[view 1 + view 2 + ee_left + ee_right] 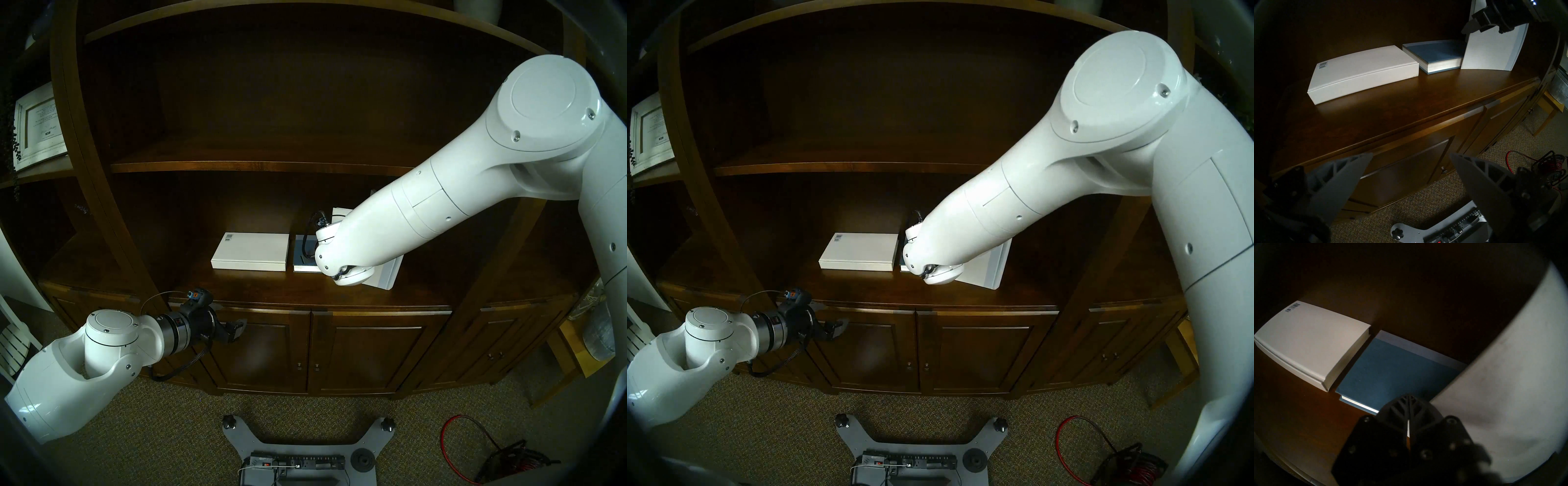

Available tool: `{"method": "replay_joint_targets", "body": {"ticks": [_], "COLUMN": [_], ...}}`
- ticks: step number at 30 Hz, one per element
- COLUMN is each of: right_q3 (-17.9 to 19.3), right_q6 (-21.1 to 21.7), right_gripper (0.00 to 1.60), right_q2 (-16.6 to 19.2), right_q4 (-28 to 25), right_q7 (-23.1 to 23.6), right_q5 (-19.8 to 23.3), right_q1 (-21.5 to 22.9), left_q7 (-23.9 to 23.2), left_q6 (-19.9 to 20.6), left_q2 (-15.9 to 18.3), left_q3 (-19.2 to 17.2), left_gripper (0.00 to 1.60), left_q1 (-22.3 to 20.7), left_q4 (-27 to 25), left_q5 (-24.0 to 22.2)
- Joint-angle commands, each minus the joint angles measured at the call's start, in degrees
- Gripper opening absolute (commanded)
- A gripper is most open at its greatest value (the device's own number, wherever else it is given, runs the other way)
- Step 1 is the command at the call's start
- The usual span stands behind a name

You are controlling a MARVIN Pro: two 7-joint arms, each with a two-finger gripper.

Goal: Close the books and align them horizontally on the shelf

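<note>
- The right gripper [1409,396] is seen with its fingers [1398,405] pressed together and nothing pinched between them; they are poised over the near right corner of the blue book [1390,368], just beside the raised cover of the large white book [1508,387]. Contact with that cover cannot be told.
- The left gripper [1410,169] is held with its fingers [1342,176] spread wide and empty, low in front of the cabinet doors [366,349], well apart from the books.
- On the shelf [1407,105], the white book with a barcode [1362,71] is laid flat and closed on the left, and the blue book, also closed, lies just beside it.
- The large white book stands tilted at the right, its lower edge on the shelf and its cover overhanging the blue book's right end.
- The step in hand is judged to be the closing of this last book.
- A sideways push with the closed fingertips is called for next, so that the cover is tipped flat and the book then lined up with the other two.
</note>
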Motion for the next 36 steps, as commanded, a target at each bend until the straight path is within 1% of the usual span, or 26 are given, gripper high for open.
{"method": "replay_joint_targets", "body": {"ticks": [1,7,9,11,12,15,17,19,21,23,25,26,27,28,36], "right_q3": [-1.55,-3.21,-3.75,-3.74,-3.35,-2.12,-1.78,-1.31,-0.63,-0.46,0.03,0.03,0.36,0.36,1.31], "right_q6": [-2.27,-3.35,-4.4,-4.71,-5.41,-5.99,-6.12,-6.66,-6.86,-6.83,-6.49,-6.49,-6.03,-6.03,-4.23], "right_gripper": [0.0,0.0,0.0,0.0,0.0,0.0,0.0,0.0,0.0,0.0,0.0,0.0,0.0,0.0,0.0], "right_q2": [3.16,4.88,5.78,6.07,6.78,7.64,7.63,7.82,7.62,7.52,6.82,6.82,6.15,6.15,2.94], "right_q4": [-3.73,-6.91,-8.56,-9.1,-10.52,-12.24,-12.56,-13.06,-12.35,-11.93,-9.68,-9.68,-7.77,-7.77,-0.92], "right_q7": [-1.4,-1.84,-1.3,-0.96,0.38,3.71,4.09,5.66,7.35,7.68,8.54,8.54,8.92,8.92,8.65], "right_q5": [-0.79,-0.84,-1.18,-1.31,-1.7,-3.03,-3.09,-3.76,-4.22,-4.21,-4.15,-4.15,-3.99,-3.99,-2.98], "right_q1": [4.7,6.59,7.48,7.74,8.33,8.95,9.07,9.22,8.85,8.68,7.9,7.9,7.21,7.21,4.78], "left_q7": [0.05,0.04,0.04,0.04,0.04,0.04,0.04,0.04,0.04,0.04,0.04,0.04,0.04,0.04,0.04], "left_q6": [-0.53,-0.51,-0.52,-0.52,-0.52,-0.52,-0.52,-0.52,-0.52,-0.52,-0.52,-0.52,-0.52,-0.52,-0.52], "left_q2": [-0.05,-0.04,-0.05,-0.05,-0.05,-0.04,-0.04,-0.04,-0.05,-0.05,-0.05,-0.05,-0.05,-0.05,-0.05], "left_q3": [-0.82,-0.8,-0.8,-0.8,-0.81,-0.8,-0.8,-0.8,-0.8,-0.81,-0.81,-0.81,-0.81,-0.81,-0.81], "left_gripper": [1.6,1.6,1.6,1.6,1.6,1.6,1.6,1.6,1.6,1.6,1.6,1.6,1.6,1.6,1.6], "left_q1": [-0.88,-0.89,-0.89,-0.89,-0.88,-0.89,-0.89,-0.89,-0.89,-0.88,-0.88,-0.88,-0.88,-0.88,-0.88], "left_q4": [-0.88,-0.86,-0.87,-0.87,-0.87,-0.87,-0.87,-0.87,-0.87,-0.87,-0.87,-0.87,-0.87,-0.87,-0.87], "left_q5": [-0.04,-0.03,-0.03,-0.03,-0.04,-0.03,-0.03,-0.03,-0.04,-0.04,-0.04,-0.04,-0.04,-0.04,-0.04]}}
